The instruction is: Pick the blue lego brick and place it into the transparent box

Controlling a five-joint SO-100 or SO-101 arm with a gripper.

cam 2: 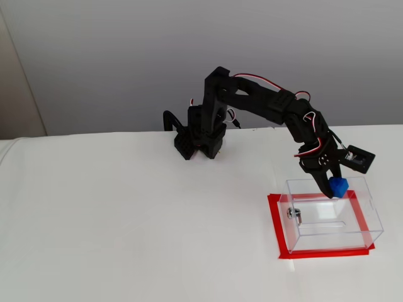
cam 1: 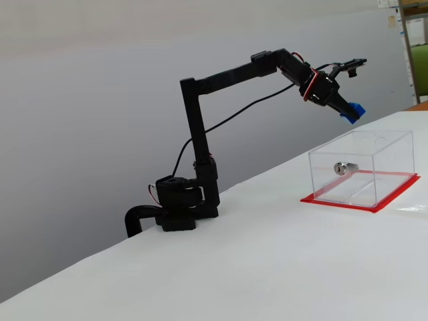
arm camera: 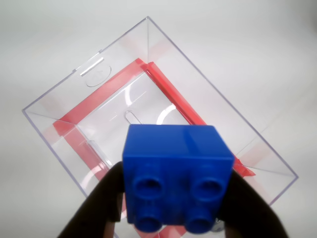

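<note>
My gripper [arm camera: 176, 198] is shut on the blue lego brick [arm camera: 176, 173], black fingers on its left and right sides, studs facing the wrist camera. In both fixed views the brick [cam 1: 352, 112] [cam 2: 339, 185] hangs in the air above the transparent box [cam 1: 364, 167] [cam 2: 330, 217], over its edge nearest the arm. The box is clear acrylic with an open top, a red-edged base and a small silver lock [cam 1: 344, 167] [cam 2: 294, 214] on one wall. In the wrist view the box [arm camera: 99, 74] lies directly below the brick, turned at an angle.
The white table [cam 2: 126, 220] stretches wide around the box. The arm's black base [cam 2: 200, 141] stands at the table's back edge, against a grey wall. Shelving [cam 1: 414, 47] shows at the far right of a fixed view.
</note>
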